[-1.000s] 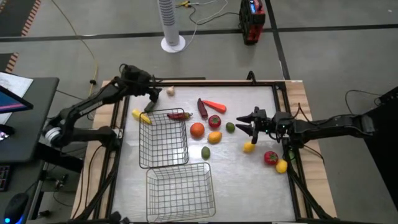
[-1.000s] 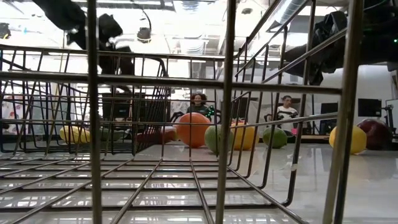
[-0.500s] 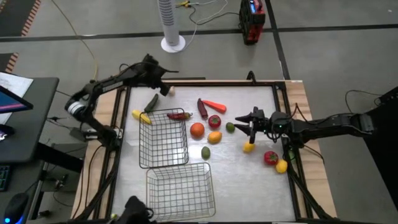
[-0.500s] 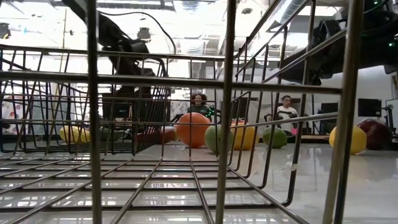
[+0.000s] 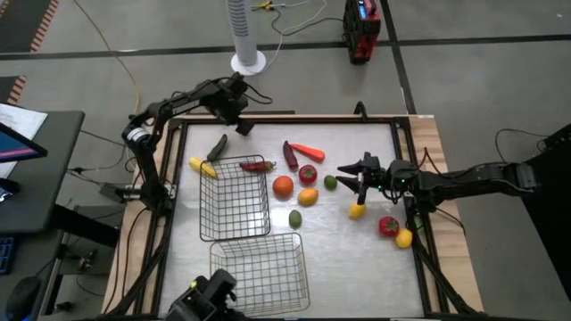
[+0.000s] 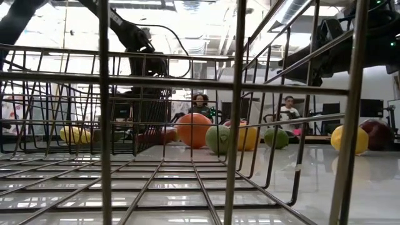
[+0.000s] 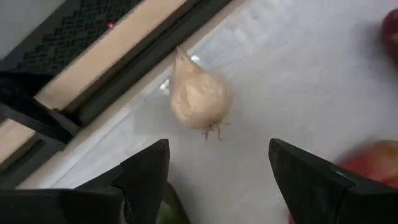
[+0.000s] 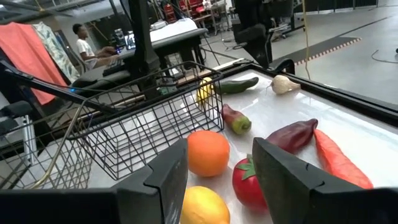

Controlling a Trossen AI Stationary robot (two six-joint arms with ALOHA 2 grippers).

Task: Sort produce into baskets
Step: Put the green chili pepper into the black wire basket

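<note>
Progress: both baskets (image 5: 235,198) empty, all produce unsorted | left gripper (image 7: 217,163) spread over garlic (image 7: 199,98) | right gripper (image 8: 217,163) released, mid-table

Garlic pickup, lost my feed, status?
Left hand open above the garlic, not gripping. Right hand open, hovering mid-table by the green fruit. Both baskets empty. Nothing blocking.

Two empty wire baskets (image 5: 235,198) (image 5: 259,275) sat left of centre; produce (image 5: 283,185) lay scattered beside them, garlic (image 7: 198,98) at upper left.
</note>
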